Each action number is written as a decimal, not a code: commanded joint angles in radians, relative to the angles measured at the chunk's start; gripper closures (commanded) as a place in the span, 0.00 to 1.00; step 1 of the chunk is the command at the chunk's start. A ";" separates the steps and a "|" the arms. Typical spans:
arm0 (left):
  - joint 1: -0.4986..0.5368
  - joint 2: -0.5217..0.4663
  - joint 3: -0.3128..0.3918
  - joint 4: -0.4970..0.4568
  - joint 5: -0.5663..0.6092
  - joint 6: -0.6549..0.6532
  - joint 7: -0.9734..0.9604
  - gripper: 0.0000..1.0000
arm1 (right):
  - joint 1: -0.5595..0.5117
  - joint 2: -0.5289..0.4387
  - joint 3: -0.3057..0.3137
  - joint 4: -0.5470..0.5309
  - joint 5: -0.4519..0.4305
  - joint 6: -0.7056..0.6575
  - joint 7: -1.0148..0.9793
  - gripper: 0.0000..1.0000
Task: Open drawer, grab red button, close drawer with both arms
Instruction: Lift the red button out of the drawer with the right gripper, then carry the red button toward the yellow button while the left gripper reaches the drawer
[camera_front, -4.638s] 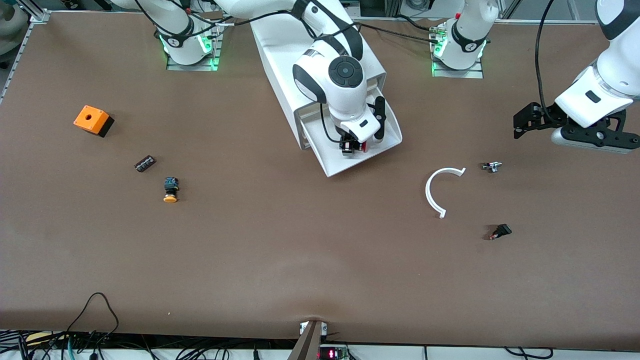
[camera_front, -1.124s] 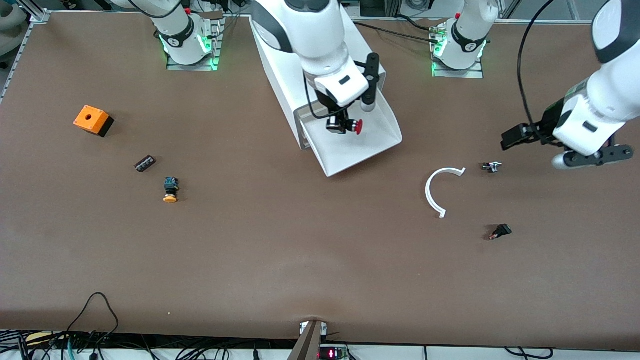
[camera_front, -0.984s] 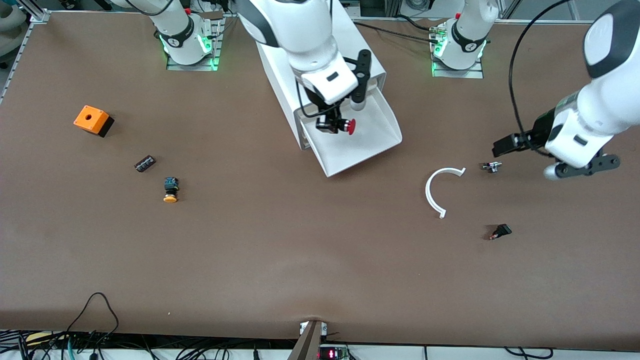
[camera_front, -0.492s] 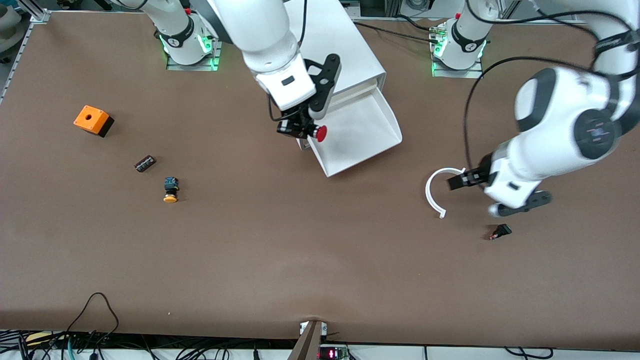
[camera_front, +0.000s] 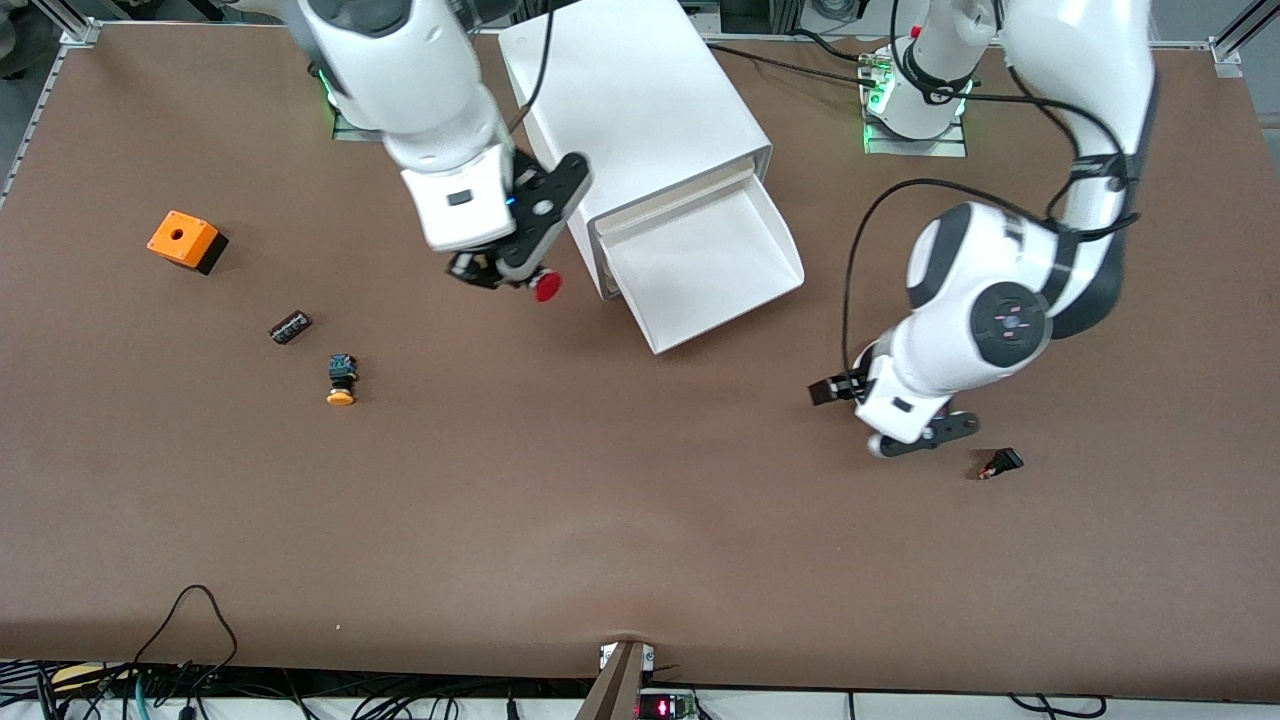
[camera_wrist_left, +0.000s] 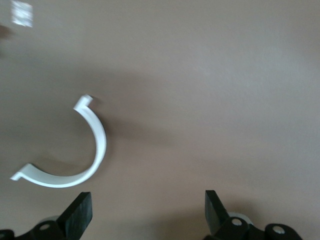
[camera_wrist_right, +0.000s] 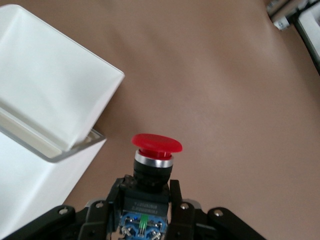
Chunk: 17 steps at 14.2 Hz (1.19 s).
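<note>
My right gripper (camera_front: 505, 272) is shut on the button (camera_front: 545, 287), whose red cap points sideways. It holds the button in the air over bare table beside the cabinet (camera_front: 640, 100), toward the right arm's end. In the right wrist view the fingers (camera_wrist_right: 176, 197) clamp the button's black body (camera_wrist_right: 150, 175), with the blue end at the gripper (camera_wrist_right: 147, 202). The drawer (camera_front: 700, 270) stands pulled out and shows nothing inside; it also shows in the right wrist view (camera_wrist_right: 50, 75). My left gripper (camera_front: 833, 392) is open and empty (camera_wrist_left: 147, 220) over the table, beside a white curved piece (camera_wrist_left: 75, 165).
An orange box (camera_front: 185, 240), a small black part (camera_front: 290, 327) and an orange-capped button (camera_front: 340, 382) lie toward the right arm's end. Another small black part (camera_front: 1002, 462) lies near the left arm's wrist. The left arm hides the white curved piece in the front view.
My right gripper lifted the red button out of the drawer and carried it sideways past the cabinet. My left arm swung in from the table's end to over the white curved piece.
</note>
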 joint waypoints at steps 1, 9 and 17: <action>-0.060 0.035 0.012 0.029 0.007 0.021 -0.068 0.01 | -0.023 -0.024 -0.027 -0.062 -0.005 -0.006 0.055 0.89; -0.229 0.083 0.017 -0.018 0.082 0.077 -0.292 0.00 | -0.069 -0.018 -0.079 -0.164 -0.010 -0.001 0.392 0.89; -0.233 0.005 -0.055 -0.121 0.070 0.077 -0.296 0.00 | -0.211 -0.012 -0.085 -0.359 -0.010 0.156 0.423 0.89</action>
